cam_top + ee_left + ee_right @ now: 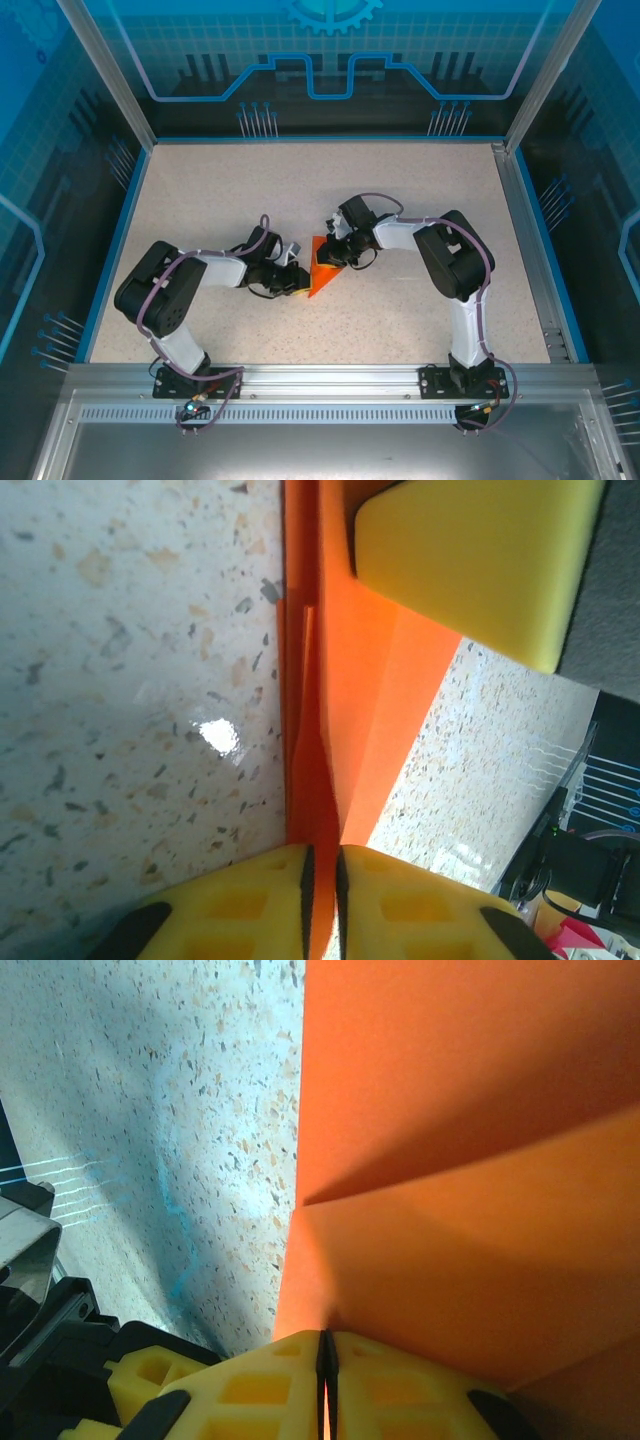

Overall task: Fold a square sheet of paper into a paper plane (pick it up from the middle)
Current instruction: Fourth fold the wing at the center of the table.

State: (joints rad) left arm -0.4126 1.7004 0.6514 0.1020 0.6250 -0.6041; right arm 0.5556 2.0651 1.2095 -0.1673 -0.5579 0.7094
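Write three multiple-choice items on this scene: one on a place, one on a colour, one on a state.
1. Where is the orange paper?
A) in the middle of the table
B) at the far left corner
C) on the rail by the arm bases

2. What colour are the fingertips of the left gripper?
A) blue
B) yellow
C) white

3. How is the right gripper set?
A) wide open
B) shut on the paper
C) shut on nothing

Answers: 1 A, the top view shows it mid-table between both arms. 2 B, the left wrist view shows yellow pads. 3 B, its pads meet with orange paper between them.
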